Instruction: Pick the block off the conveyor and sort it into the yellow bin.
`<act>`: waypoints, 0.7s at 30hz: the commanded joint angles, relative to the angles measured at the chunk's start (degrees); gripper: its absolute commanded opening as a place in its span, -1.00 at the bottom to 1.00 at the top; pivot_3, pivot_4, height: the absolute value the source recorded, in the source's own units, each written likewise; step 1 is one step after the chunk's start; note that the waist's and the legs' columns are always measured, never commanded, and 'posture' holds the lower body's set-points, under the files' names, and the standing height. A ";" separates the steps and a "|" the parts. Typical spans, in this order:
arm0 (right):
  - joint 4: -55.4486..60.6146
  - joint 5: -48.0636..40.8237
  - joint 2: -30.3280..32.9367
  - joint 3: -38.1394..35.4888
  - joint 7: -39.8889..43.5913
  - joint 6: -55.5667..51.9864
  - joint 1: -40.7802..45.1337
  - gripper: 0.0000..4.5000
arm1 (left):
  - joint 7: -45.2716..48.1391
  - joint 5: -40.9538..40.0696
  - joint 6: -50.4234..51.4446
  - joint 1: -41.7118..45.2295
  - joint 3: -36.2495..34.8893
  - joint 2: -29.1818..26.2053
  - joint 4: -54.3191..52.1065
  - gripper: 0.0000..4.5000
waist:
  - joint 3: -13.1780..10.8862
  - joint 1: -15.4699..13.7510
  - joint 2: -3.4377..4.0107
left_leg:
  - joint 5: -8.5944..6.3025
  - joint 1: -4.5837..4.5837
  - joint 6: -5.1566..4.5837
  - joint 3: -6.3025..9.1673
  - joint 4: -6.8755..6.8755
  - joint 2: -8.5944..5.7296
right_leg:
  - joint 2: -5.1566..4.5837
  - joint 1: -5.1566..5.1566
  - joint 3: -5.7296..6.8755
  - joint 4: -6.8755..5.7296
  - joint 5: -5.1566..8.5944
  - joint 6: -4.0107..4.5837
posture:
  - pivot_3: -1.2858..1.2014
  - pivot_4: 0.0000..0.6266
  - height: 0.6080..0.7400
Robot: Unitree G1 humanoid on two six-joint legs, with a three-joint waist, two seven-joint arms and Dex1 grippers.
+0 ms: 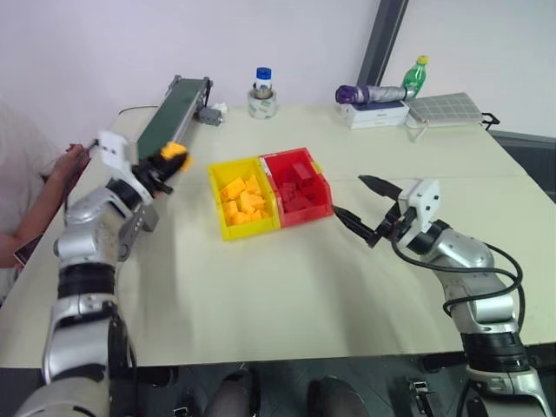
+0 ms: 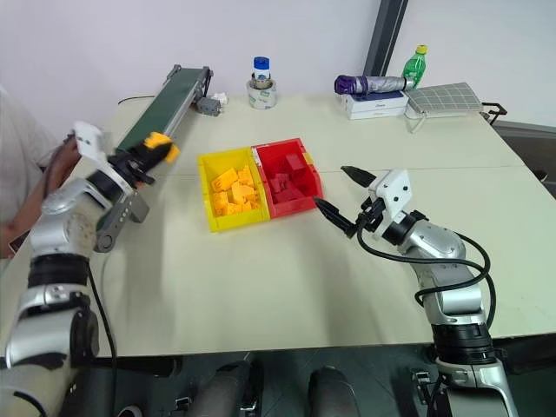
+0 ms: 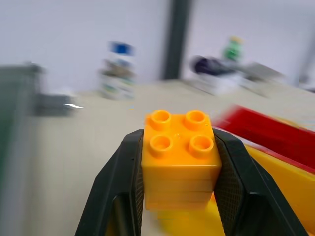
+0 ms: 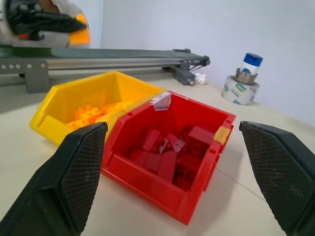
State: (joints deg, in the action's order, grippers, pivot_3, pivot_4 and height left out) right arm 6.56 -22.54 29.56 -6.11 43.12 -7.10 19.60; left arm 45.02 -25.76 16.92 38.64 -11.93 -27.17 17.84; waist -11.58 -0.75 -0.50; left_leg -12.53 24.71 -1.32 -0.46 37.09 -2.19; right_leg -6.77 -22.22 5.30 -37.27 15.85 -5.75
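- The big pale tabletop (image 1: pixel 287 287) holds everything.
- The long conveyor with a dark green belt and grey metal rails (image 1: pixel 169 109) runs toward one o'clock on the left of the table.
- The bright yellow plastic bin (image 1: pixel 242 200) sits in the middle, full of orange blocks; the red plastic bin (image 1: pixel 298 185) touches its three o'clock side and holds dark red blocks.
- The right gripper (image 1: pixel 363 208) hangs at four o'clock from the red bin; its black jaws stand wide with nothing in them.
- The left gripper (image 1: pixel 167 170) is at nine o'clock from the yellow bin, just beside the conveyor; its jaws squeeze the small yellow-orange studded block (image 3: pixel 180 157); the block is up off the belt.
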 commanded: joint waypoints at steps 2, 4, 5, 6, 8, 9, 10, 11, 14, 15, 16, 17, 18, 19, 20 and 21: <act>1.51 0.20 0.10 -0.89 -0.43 1.25 0.74 1.00 | -6.82 2.92 -0.75 0.33 2.94 4.48 -5.51 -0.41 | 0.00 -0.16 0.00 | 0.01 0.00 0.00 0.03 0.07 0.00 | 0.01 0.03 0.00 0.00 -0.01 0.00 | 0.03 -0.52 1.00; 1.64 0.38 0.08 -0.88 -0.60 1.24 0.75 1.00 | -9.56 3.90 -1.82 0.74 2.53 5.85 -3.78 -0.41 | 0.00 0.16 0.00 | 0.04 -0.01 -0.02 0.02 0.08 0.00 | 0.02 0.02 -0.01 -0.01 -0.02 -0.01 | 0.03 -0.52 1.00; 1.72 0.45 0.09 -0.90 -0.65 1.24 0.70 1.00 | -10.41 4.17 -2.13 0.87 2.51 6.21 -3.39 -0.41 | 0.00 0.22 0.00 | 0.04 -0.01 -0.03 0.02 0.08 0.00 | 0.05 -0.02 -0.05 -0.02 -0.03 0.01 | 0.03 -0.52 1.00; 2.00 0.49 0.14 -1.00 -0.69 1.27 0.39 1.00 | -11.43 4.38 -2.83 1.15 2.55 7.07 -2.85 -0.41 | 0.00 0.19 0.00 | 0.05 -0.02 -0.03 0.02 0.08 0.00 | 0.10 -0.05 -0.11 -0.05 -0.04 0.01 | 0.03 -0.52 1.00; 2.23 0.75 0.05 -1.04 -0.97 1.28 0.10 1.00 | -12.65 4.45 -3.91 2.05 2.76 8.87 -1.06 -0.41 | 0.00 -0.01 0.00 | 0.05 -0.02 -0.03 0.03 0.07 0.02 | 0.14 -0.09 -0.12 -0.10 -0.04 0.01 | 0.03 -0.52 1.00; 2.32 0.85 0.00 -1.00 -1.06 1.32 -0.01 1.00 | -13.11 4.81 -4.96 2.47 2.97 9.51 -0.21 -0.41 | 0.00 -0.06 0.00 | 0.05 -0.02 -0.03 0.02 0.07 0.02 | 0.14 -0.08 -0.12 -0.10 -0.04 0.01 | 0.03 -0.52 1.00; 2.31 0.90 -0.06 -0.94 -1.13 1.33 0.00 1.00 | -12.51 4.26 -5.06 2.87 2.96 9.93 0.56 -0.41 | 0.00 -0.13 0.00 | 0.05 -0.02 -0.03 0.02 0.07 0.02 | 0.14 -0.08 -0.12 -0.09 -0.04 0.01 | 0.03 -0.52 1.00; 2.35 1.26 0.15 -0.69 -0.94 1.52 -0.16 1.00 | -12.45 3.95 -5.12 3.08 2.92 10.32 0.69 0.04 | 0.00 -0.17 0.00 | 0.05 -0.02 -0.04 0.02 0.07 0.00 | 0.13 -0.06 -0.12 -0.09 -0.04 0.01 | 0.03 -0.52 1.00; 2.28 1.20 0.18 -0.90 -0.98 1.43 -0.16 1.00 | -13.06 5.33 -6.62 3.24 3.45 10.10 0.28 0.67 | 0.00 -0.06 0.00 | 0.03 0.00 -0.07 0.00 0.08 -0.04 | 0.11 -0.05 -0.11 -0.06 -0.04 0.00 | 0.03 -0.52 1.00; 2.27 1.24 0.20 -0.99 -1.00 1.50 -0.12 1.00 | -13.06 5.53 -7.09 3.16 3.32 9.80 0.08 0.88 | 0.00 -0.06 0.00 | 0.03 0.00 -0.07 0.00 0.08 -0.04 | 0.11 -0.06 -0.11 -0.06 -0.04 0.00 | 0.03 -0.52 1.00; 2.43 1.05 0.13 -1.14 -1.12 1.36 -0.16 1.00 | -12.66 5.56 -6.93 2.85 3.24 9.12 -0.49 0.98 | 0.00 -0.04 0.00 | 0.03 -0.01 -0.07 0.00 0.08 -0.04 | 0.11 -0.06 -0.11 -0.06 -0.04 0.00 | 0.03 -0.52 1.00; 2.51 1.06 0.13 -1.14 -1.15 1.34 -0.19 1.00 | -12.36 5.82 -6.83 2.49 3.25 8.41 -1.00 0.98 | 0.00 0.01 0.00 | 0.04 -0.01 -0.07 0.01 0.07 -0.03 | 0.12 -0.07 -0.11 -0.07 -0.04 0.00 | 0.03 -0.52 1.00; 2.69 1.17 0.25 -1.06 -1.09 1.35 -0.31 1.00 | -11.94 6.05 -7.64 1.56 3.01 7.56 -2.24 0.98 | 0.00 0.12 0.00 | 0.04 -0.01 -0.06 0.00 0.08 -0.02 | 0.13 -0.08 -0.11 -0.07 -0.04 0.00 | 0.03 -0.52 1.00; 2.84 1.10 0.30 -1.12 -1.11 1.28 -0.40 1.00 | -11.19 4.82 -5.90 0.44 2.38 6.61 -4.03 0.98 | 0.00 0.19 0.00 | 0.04 0.00 -0.06 0.00 0.07 -0.01 | 0.14 -0.08 -0.12 -0.07 -0.04 0.00 | 0.03 -0.52 1.00; 2.90 1.03 0.43 -1.25 -1.05 1.26 -0.48 1.00 | -9.91 2.68 -2.31 -1.00 1.72 5.14 -6.28 0.98 | 0.00 0.21 0.00 | 0.04 -0.01 -0.06 0.01 0.06 0.00 | 0.14 -0.09 -0.12 -0.07 -0.04 0.00 | 0.03 -0.52 1.00; 2.87 0.97 0.59 -1.40 -0.96 1.29 -0.57 1.00 | -8.07 0.85 -0.30 -2.79 1.22 3.57 -8.84 0.98 | 0.00 0.28 0.00 | 0.04 -0.01 -0.06 0.00 0.05 0.01 | 0.15 -0.10 -0.14 -0.07 -0.04 0.00 | 0.03 -0.52 1.00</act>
State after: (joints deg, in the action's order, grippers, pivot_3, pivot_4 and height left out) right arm 6.78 -21.02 29.57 -6.03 42.14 -6.88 18.74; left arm 34.65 -22.10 13.94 37.18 -8.47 -21.69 13.69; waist -11.58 -0.47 -0.50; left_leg -12.49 24.70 -1.37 -0.45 37.13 -2.17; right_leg -6.63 -22.33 5.15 -37.33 15.80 -5.74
